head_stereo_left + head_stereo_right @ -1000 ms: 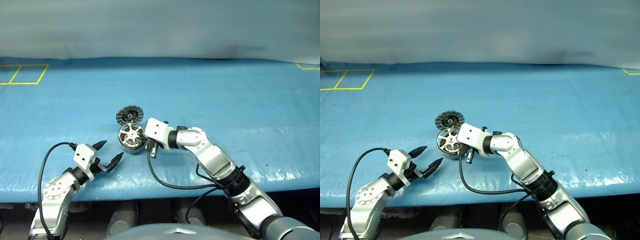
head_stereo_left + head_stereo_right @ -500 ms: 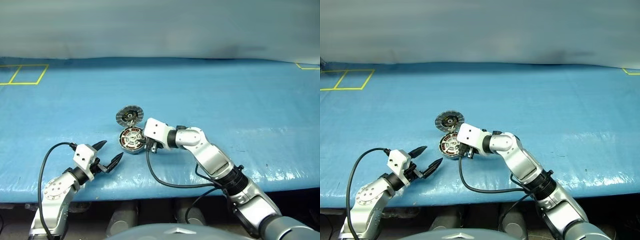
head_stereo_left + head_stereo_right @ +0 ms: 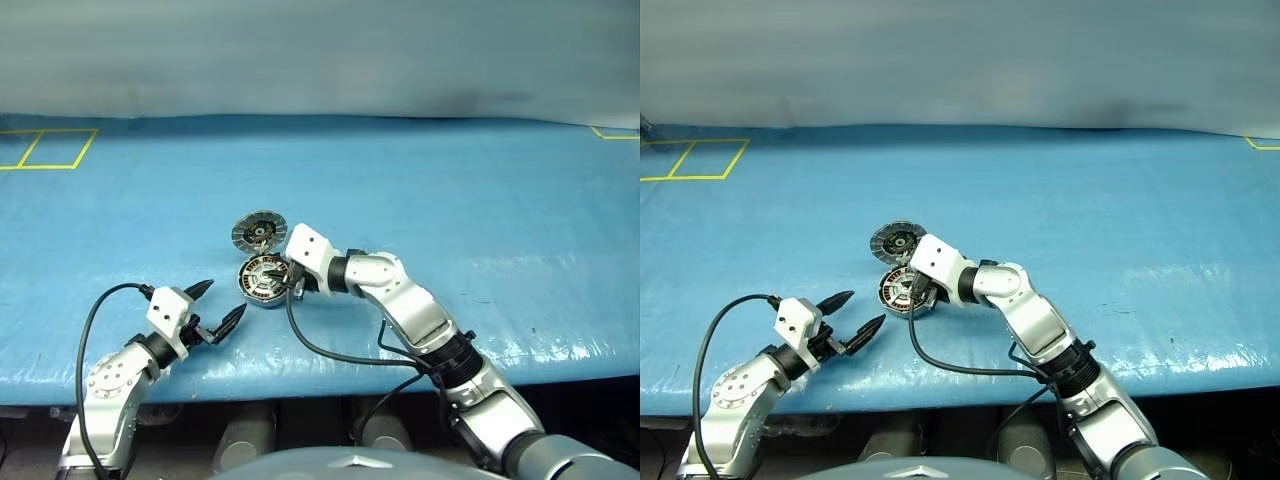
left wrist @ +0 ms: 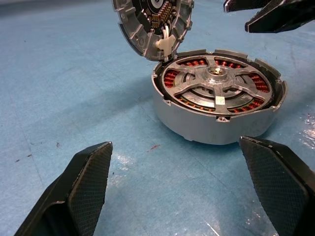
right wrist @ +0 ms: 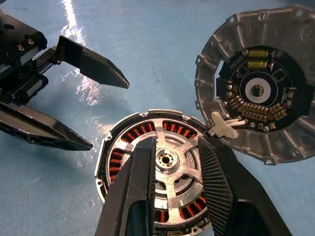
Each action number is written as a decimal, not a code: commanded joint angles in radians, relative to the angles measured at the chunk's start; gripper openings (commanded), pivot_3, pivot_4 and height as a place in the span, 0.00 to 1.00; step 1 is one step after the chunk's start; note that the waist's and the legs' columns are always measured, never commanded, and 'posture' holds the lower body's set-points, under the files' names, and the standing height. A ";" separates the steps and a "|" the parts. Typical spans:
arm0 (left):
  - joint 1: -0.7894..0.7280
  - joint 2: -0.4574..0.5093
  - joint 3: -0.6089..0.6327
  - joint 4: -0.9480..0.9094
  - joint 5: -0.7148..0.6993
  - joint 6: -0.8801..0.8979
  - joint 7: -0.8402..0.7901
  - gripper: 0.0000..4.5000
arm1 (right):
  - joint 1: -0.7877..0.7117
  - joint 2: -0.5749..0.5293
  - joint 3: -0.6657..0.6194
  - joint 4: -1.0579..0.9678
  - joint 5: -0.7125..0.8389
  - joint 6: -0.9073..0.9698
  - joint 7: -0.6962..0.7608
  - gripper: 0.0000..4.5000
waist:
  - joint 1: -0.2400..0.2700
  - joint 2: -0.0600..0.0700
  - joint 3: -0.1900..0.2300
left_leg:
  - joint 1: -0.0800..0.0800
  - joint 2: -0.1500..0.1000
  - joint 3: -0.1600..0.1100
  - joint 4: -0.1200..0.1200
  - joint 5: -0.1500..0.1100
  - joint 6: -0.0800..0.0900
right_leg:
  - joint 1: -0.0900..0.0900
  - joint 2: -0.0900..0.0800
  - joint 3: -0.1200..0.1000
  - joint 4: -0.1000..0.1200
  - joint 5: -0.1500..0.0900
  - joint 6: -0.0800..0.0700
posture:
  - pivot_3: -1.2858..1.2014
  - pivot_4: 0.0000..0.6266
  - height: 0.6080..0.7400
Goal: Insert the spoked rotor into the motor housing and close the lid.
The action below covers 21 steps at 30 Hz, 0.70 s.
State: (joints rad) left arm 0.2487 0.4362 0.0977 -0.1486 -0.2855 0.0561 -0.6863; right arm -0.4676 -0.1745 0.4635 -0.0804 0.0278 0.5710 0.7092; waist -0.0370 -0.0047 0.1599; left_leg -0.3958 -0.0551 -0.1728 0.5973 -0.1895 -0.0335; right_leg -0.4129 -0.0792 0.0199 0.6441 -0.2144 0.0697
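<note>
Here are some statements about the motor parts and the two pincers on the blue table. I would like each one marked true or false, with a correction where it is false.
1. The spoked rotor sits inside the motor housing. True.
2. The lid is closed over the housing. False: it stands open, joined at the housing's edge, with its inner face showing.
3. The left pincer is open and holds nothing. True.
4. The right pincer is far away from the housing. False: its fingers are directly above the rotor.
5. The housing rests on a blue table cover. True.
</note>
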 commanded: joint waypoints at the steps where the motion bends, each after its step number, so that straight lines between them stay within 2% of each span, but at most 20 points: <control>1: -0.006 0.010 0.013 -0.008 -0.002 -0.018 -0.002 1.00 | 0.010 0.019 -0.016 0.068 0.016 -0.035 -0.012 0.32 | 0.000 0.000 0.000 | 0.000 0.000 0.000 0.000 0.000 0.000 | 0.000 0.000 0.000 0.000 0.000 0.000 | 0.52 0.24 1.00; 4: -0.007 0.012 0.019 -0.013 -0.003 -0.021 0.000 1.00 | 0.016 0.028 -0.015 0.119 0.013 -0.049 -0.020 0.18 | -0.001 0.000 0.000 | 0.000 0.000 0.000 0.000 0.000 0.000 | 0.000 0.000 0.000 0.000 0.000 0.000 | 0.52 0.24 1.00; 6: -0.008 0.013 0.022 -0.012 0.002 -0.025 0.005 1.00 | 0.020 0.026 -0.009 0.138 0.011 -0.054 -0.018 0.04 | -0.003 0.000 0.000 | 0.001 0.001 0.000 0.000 0.000 0.000 | 0.000 0.001 0.000 0.000 0.000 0.000 | 0.52 0.24 1.00; 7: -0.009 0.014 0.022 -0.012 0.002 -0.025 0.006 1.00 | 0.023 0.024 -0.004 0.144 0.007 -0.057 -0.018 0.01 | -0.003 0.000 0.000 | 0.001 0.001 0.000 0.000 0.000 0.000 | 0.000 0.001 0.000 0.001 0.000 0.000 | 0.52 0.24 1.00; 14: -0.015 0.016 0.021 -0.009 -0.001 -0.025 0.005 1.00 | 0.036 0.016 -0.012 0.096 0.025 -0.062 -0.013 0.01 | -0.003 0.000 0.000 | 0.002 0.001 0.000 0.000 0.000 0.000 | 0.001 0.001 0.000 0.001 0.000 -0.001 | 0.52 0.24 1.00; 21: -0.019 0.015 0.019 -0.008 -0.005 -0.024 0.000 1.00 | 0.040 0.020 -0.105 -0.046 0.165 -0.064 0.050 0.01 | -0.002 0.000 0.000 | 0.000 0.001 0.000 0.000 0.000 0.000 | 0.000 0.001 0.000 0.000 0.001 0.000 | 0.52 0.24 1.00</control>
State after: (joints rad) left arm 0.2349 0.4430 0.1038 -0.1483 -0.2854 0.0522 -0.6807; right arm -0.4116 -0.1587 0.3908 -0.0691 0.1563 0.5124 0.7496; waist -0.0390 -0.0043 0.1602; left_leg -0.3957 -0.0539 -0.1726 0.5972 -0.1894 -0.0337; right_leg -0.4131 -0.0783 0.0199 0.6441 -0.2139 0.0692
